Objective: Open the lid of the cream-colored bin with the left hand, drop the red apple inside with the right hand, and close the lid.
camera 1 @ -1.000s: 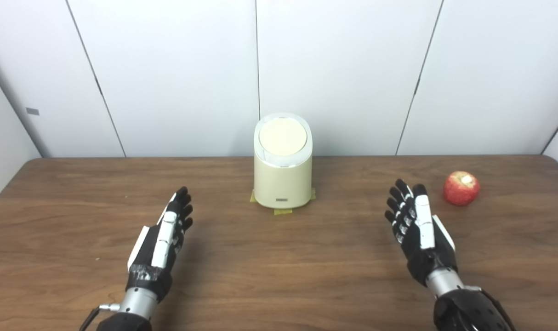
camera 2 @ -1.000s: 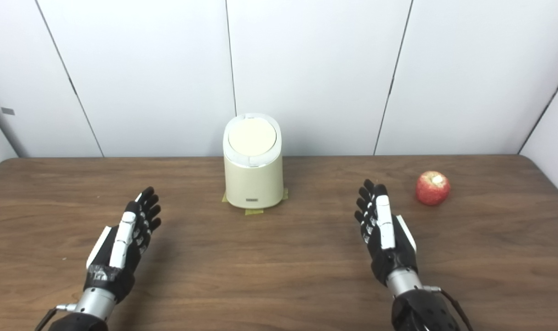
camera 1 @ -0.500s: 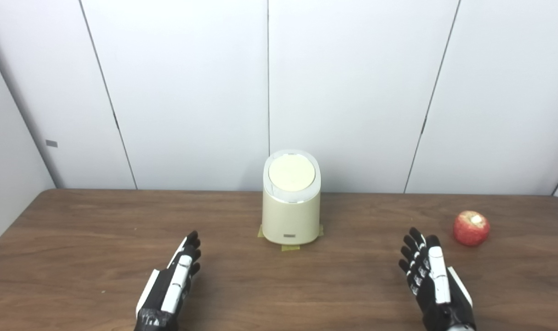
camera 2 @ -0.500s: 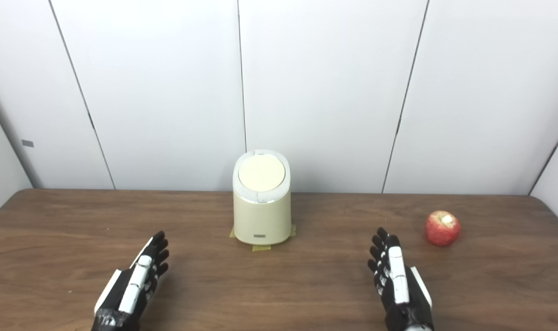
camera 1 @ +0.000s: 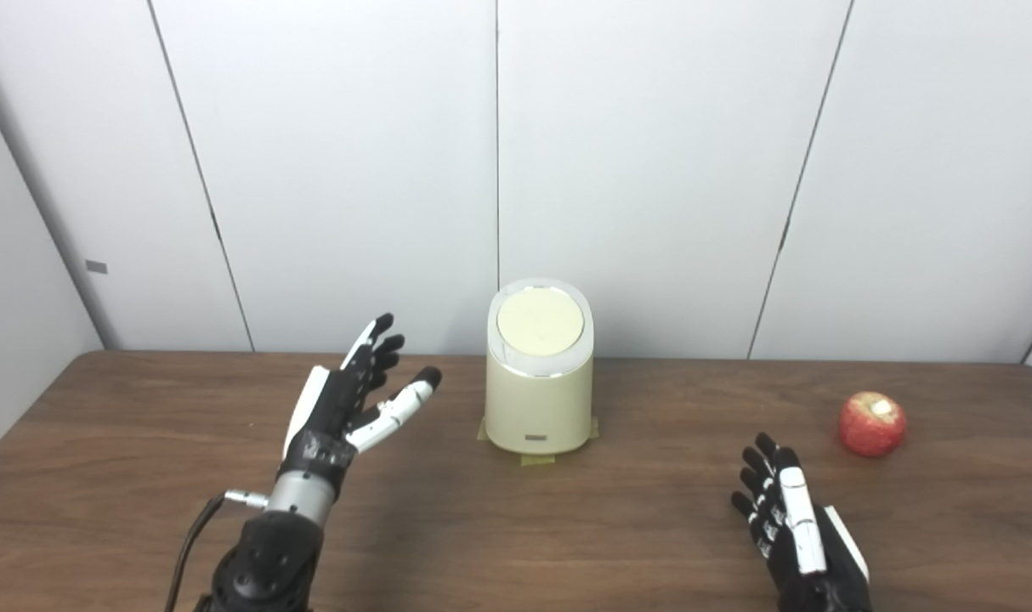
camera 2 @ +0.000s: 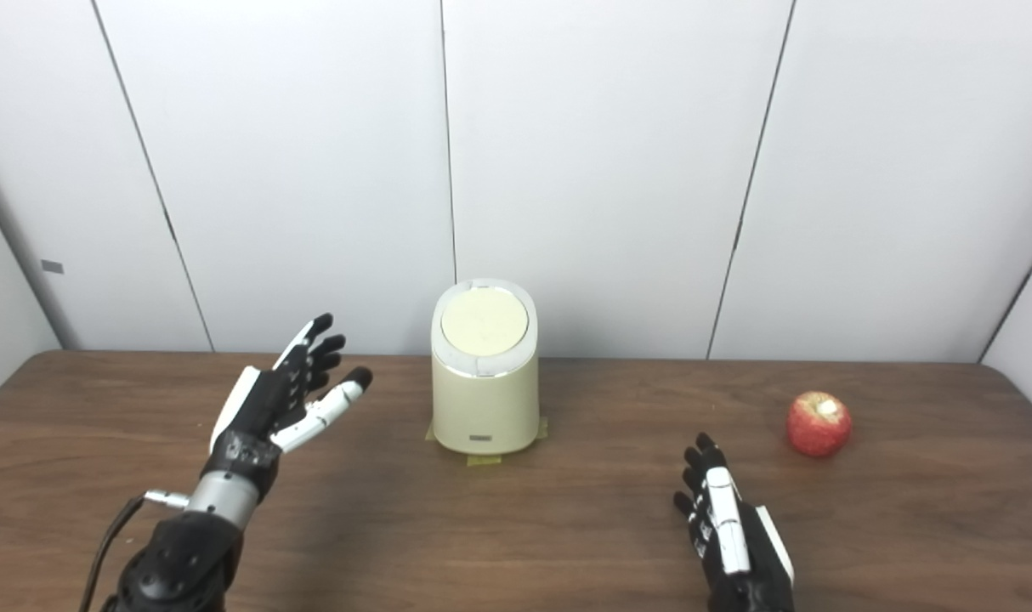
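In the left eye view I am holding the left robot hand (camera 1: 350, 399) raised and spread, empty, short of the cream-colored bin (camera 1: 539, 399), whose lid (camera 1: 540, 322) is sitting closed. My worry: a sideways knock could be shoving the bin off its tape marks (camera 1: 536, 460) rather than lifting the lid.

In the right eye view the right robot hand (camera 2: 733, 531) is held open and empty above the bench (camera 2: 516, 527), well apart from the red apple (camera 2: 819, 423). A clumsy reach could be rolling the apple away.
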Robot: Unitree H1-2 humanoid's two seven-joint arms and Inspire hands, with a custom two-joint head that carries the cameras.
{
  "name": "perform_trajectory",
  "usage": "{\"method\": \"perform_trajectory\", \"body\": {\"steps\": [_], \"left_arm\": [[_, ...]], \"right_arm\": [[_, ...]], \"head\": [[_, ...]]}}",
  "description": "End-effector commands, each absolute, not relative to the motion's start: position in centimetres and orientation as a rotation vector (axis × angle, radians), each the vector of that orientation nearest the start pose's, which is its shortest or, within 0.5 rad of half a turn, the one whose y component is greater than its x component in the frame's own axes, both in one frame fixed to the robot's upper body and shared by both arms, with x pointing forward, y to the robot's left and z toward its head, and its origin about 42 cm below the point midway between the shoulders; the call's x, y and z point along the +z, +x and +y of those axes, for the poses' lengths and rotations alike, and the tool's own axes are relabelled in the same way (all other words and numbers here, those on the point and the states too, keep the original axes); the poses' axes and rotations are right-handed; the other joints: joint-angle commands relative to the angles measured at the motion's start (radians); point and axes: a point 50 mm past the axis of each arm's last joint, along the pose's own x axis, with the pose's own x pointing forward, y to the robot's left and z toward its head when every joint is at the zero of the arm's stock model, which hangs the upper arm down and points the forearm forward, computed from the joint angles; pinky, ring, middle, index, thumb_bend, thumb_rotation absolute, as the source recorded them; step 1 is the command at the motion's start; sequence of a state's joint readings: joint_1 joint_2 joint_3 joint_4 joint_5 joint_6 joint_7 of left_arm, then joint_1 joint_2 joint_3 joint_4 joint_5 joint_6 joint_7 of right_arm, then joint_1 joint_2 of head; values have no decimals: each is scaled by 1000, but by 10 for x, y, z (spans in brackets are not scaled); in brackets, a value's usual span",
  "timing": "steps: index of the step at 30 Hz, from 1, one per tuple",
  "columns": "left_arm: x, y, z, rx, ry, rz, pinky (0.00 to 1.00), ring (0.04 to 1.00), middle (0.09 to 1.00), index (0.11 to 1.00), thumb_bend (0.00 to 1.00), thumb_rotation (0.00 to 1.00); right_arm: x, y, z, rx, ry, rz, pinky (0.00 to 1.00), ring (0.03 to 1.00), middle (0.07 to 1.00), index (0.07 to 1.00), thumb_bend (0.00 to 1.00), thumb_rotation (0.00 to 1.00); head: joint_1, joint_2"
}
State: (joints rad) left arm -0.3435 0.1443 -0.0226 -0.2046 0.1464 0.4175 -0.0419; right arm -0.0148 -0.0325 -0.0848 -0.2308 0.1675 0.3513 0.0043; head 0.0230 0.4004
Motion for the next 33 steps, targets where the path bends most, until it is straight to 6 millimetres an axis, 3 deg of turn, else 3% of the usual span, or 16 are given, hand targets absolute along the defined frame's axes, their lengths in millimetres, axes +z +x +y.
{"method": "perform_trajectory", "body": {"steps": [1,3,7,10,17,24,33], "left_arm": [[268,388,214,-38,262,-212,892,905,919,979,634,410],[278,399,208,-42,232,-221,857,913,921,979,645,349],[294,421,195,-47,243,-232,852,909,921,976,668,321],[302,436,185,-49,274,-223,884,905,921,967,708,288],[315,464,164,-76,298,-229,853,908,927,966,765,190],[323,486,149,-131,338,-231,824,909,933,964,819,169],[316,500,137,-174,395,-185,825,922,959,986,848,80]], "right_arm": [[155,293,-234,-22,131,9,962,992,986,987,536,938],[155,294,-234,-22,129,3,956,992,986,987,547,916],[154,295,-234,-22,131,-2,955,993,986,989,538,897],[153,296,-235,-23,117,-7,952,991,984,984,522,896],[153,297,-234,-32,102,-11,930,971,966,942,488,909],[152,299,-230,-21,100,1,936,977,969,944,462,961],[150,302,-227,-16,120,2,926,980,967,935,423,878]], "head": [[-2,0],[-4,-3],[-3,-8],[-3,-11],[-10,-7],[-25,-10],[-30,-17]]}}
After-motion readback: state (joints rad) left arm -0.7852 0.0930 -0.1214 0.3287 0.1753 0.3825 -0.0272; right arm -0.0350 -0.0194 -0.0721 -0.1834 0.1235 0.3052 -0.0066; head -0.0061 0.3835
